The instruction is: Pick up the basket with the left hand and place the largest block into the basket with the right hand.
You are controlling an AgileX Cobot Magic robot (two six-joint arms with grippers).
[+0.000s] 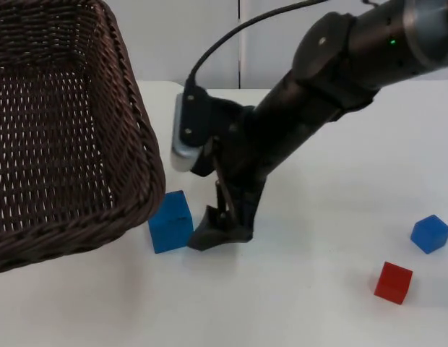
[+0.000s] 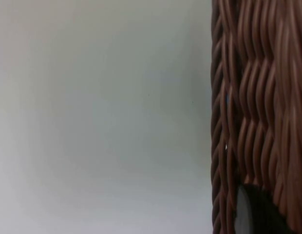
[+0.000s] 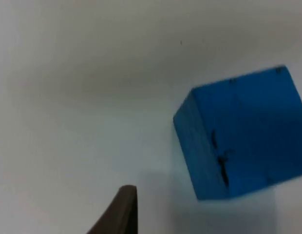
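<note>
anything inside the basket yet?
Nothing on the visible weave of the basket; its far-left floor is out of frame. The large blue block sits outside on the table beside the right pincer.

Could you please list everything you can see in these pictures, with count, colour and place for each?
basket: 1, dark brown wicker, held up off the table at the left.
large block: 1, blue, on the table beside the basket's lower corner.
small blue block: 1, blue, far right.
red block: 1, red, near the small blue block.
table: 1, white.
left gripper: 1, black, at the basket's wall.
right gripper: 1, black, down beside the large block.
</note>
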